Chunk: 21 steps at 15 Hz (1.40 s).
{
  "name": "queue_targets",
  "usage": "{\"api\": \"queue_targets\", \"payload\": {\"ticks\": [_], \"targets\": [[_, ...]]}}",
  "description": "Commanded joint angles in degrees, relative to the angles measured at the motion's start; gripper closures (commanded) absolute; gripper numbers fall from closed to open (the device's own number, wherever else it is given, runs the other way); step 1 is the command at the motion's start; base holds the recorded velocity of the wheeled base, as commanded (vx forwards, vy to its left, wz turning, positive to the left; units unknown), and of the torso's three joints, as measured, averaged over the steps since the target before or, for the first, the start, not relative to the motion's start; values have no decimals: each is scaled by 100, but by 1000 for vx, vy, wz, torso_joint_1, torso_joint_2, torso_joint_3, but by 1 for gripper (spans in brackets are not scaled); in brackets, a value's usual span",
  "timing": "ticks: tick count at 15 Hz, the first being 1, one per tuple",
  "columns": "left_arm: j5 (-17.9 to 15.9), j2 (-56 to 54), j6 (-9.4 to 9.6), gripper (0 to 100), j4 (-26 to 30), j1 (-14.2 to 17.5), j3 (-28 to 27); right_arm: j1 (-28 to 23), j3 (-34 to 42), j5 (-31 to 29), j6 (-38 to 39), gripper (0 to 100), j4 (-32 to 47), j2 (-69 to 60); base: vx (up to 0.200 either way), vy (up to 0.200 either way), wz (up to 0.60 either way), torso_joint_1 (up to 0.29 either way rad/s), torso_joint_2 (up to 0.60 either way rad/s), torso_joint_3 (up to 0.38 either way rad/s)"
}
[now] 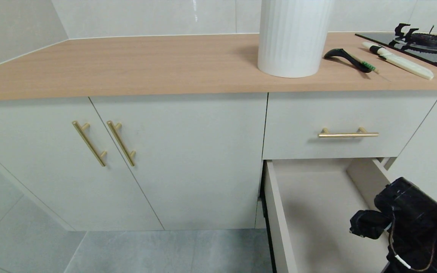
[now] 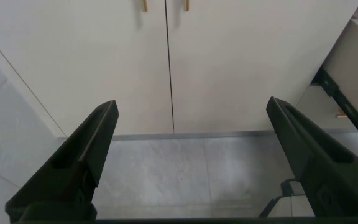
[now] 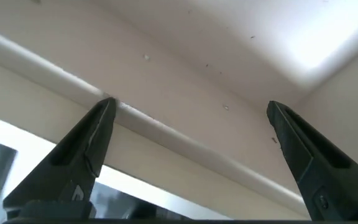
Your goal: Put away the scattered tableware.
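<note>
One curved black utensil (image 1: 349,58), ribbed white cylinder (image 1: 292,38), woodgrain counter (image 1: 146,64)

We see a wooden countertop (image 1: 127,64) spanning the upper part of the frame. At upper centre-right a white ribbed cylindrical container (image 1: 292,38) stands on it. Right of this lie a black-handled utensil (image 1: 349,59) and a cream knife (image 1: 398,60), near the black gas hob (image 1: 427,43) in the upper right corner.

No readable text, label, number or sign on anything in view
</note>
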Motion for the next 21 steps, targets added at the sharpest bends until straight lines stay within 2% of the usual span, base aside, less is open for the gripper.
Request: {"api": "queue_targets", "payload": {"ticks": [1,3,6,7,11,15,19,21], "targets": [[-1,2,0,0,0,2,0,80,-111,-26,16,0,-37,-23,0,0,0,0,0,0],[-1,2,0,0,0,2,0,-166,-498,9,271,0,-63,-252,0,0,0,0,0,0],[-1,2,0,0,0,2,0,-201,-955,27,1580,0,-564,-832,0,0,0,0,0,0],[-1,2,0,0,0,2,-9,-201,-1008,53,1738,0,-687,-1043,0,0,0,0,0,0],[-1,11,0,0,0,2,0,-570,-1008,123,1483,0,-775,-1649,0,0,0,0,0,0],[-1,2,0,0,0,2,0,-676,-972,97,1404,0,-1057,-1649,0,0,0,10,-21,-8],[-1,2,0,0,0,2,0,-685,-964,97,1404,0,-1057,-1667,0,0,0,138,-185,-206],[-1,2,0,0,0,2,0,-676,-964,88,1404,0,-1057,-1667,0,0,0,195,-566,-268]]}}
